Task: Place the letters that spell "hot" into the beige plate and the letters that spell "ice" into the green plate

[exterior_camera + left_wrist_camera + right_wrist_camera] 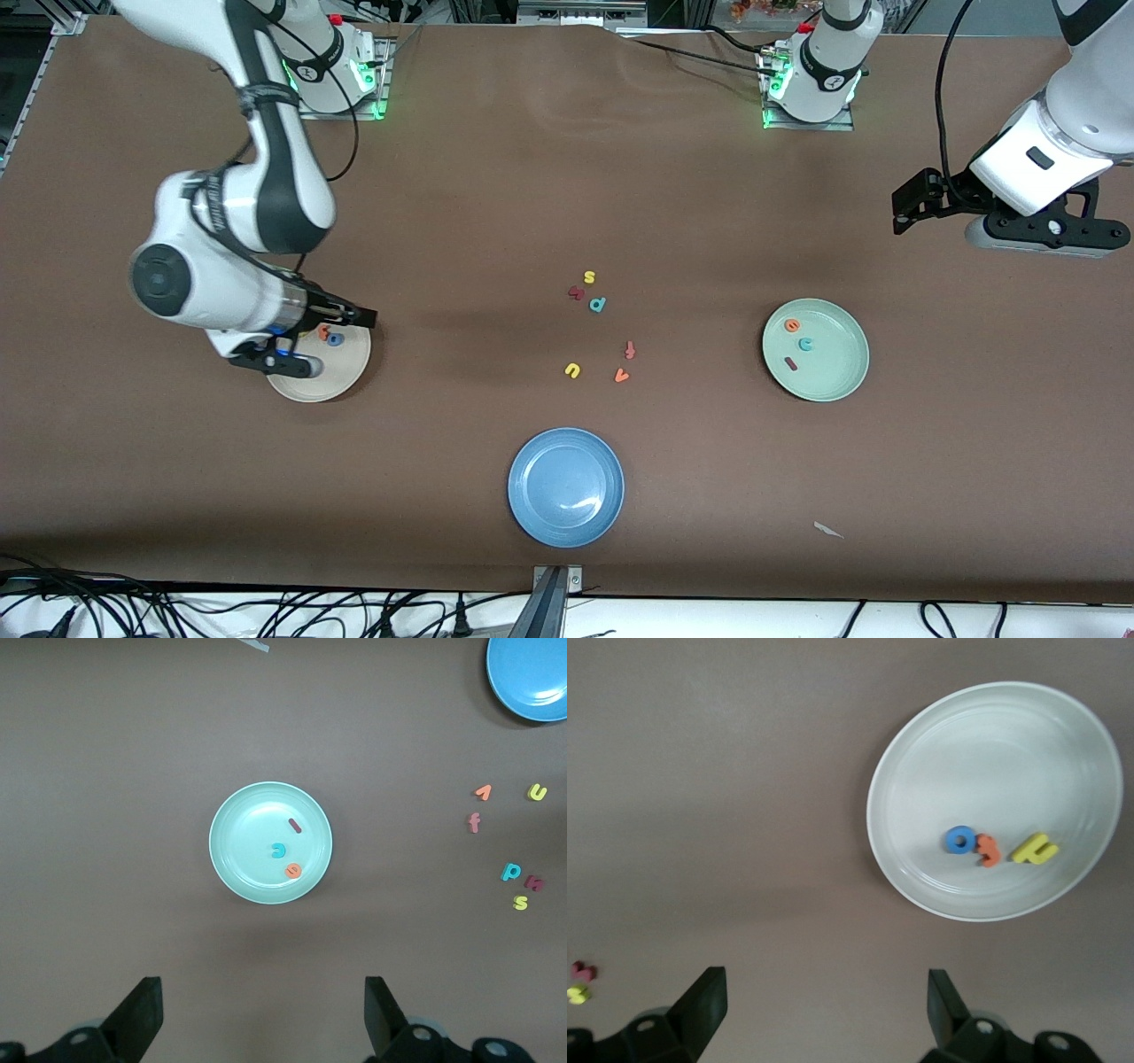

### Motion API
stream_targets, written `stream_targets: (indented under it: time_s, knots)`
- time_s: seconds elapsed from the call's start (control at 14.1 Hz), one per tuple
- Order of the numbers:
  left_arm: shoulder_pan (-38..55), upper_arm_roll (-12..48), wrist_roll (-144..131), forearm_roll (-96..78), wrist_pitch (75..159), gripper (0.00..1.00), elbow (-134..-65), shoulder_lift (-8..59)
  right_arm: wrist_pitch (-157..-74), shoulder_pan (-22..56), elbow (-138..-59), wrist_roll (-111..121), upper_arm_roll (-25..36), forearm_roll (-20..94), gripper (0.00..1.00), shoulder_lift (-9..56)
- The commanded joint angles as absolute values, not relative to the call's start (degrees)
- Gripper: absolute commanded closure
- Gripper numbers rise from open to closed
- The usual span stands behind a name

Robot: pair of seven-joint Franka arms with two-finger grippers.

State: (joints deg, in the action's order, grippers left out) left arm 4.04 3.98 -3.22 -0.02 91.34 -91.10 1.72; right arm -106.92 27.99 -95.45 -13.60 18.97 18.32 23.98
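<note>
Brown table (549, 177), three plates, two arms.
We count three letters in the beige plate (350, 377), three in the green plate (833, 377), six loose; the right gripper (824, 1014) and left gripper (263, 1014) gape, empty.

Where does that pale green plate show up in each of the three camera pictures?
Front view: the green plate lies toward the left arm's end of the table.
Left wrist view: the plate sits mid-picture.
Right wrist view: not in it.
Shared landmark: the teal c in it.
</note>
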Motion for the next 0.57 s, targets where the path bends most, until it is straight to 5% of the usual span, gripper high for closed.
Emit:
stream_targets:
  time_s: [0.0,0.49]
  knots:
    - [3.8,4.2,-2.5,1.2,90.8,0.0,-90.0,1.9,-106.9,19.8,-99.7,-14.2,11.4,16.3,0.0,17.9]
    - [3.7,4.2,-2.5,1.2,90.8,0.0,-90.0,1.9,-103.7,13.1,-100.1,-13.2,6.9,4.1,0.0,10.3]
